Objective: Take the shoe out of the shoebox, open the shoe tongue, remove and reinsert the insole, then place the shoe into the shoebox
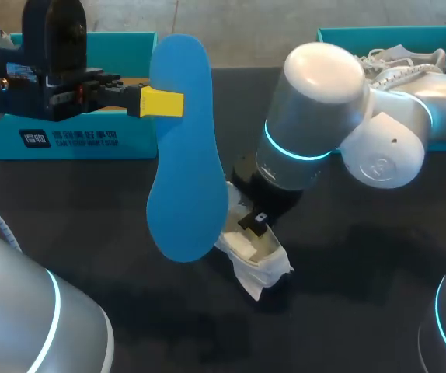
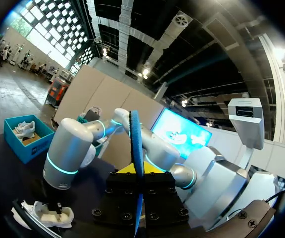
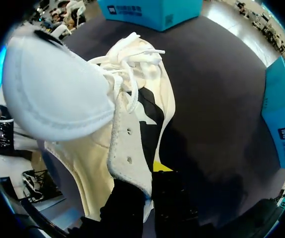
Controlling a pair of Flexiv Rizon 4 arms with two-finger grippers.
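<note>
- Left gripper (image 1: 163, 102): the yellow tips are closed flat on the blue insole (image 1: 180, 155) near its upper end. The insole hangs clear of the table (image 1: 91, 202), its long axis running toward 6 o'clock.
- Right gripper (image 1: 259, 221): the fingers stand narrow and pinch the eyelet flap of the white shoe (image 1: 256, 260). The shoe lies on the table at 4 o'clock from the insole's lower end, near it.
- Step in hand, as judged: the insole is out and reinsertion is due. The next move calls for guiding the insole's lower end into the shoe's mouth while the right gripper keeps the shoe open and steady.
- Shoebox (image 1: 141, 140), at 9 o'clock from the insole: dark lettering on its front wall, not transcribed.
- Second shoebox (image 1: 339, 35), at 2 o'clock: it holds another shoe (image 1: 398, 66). No writing is legible on it.
</note>
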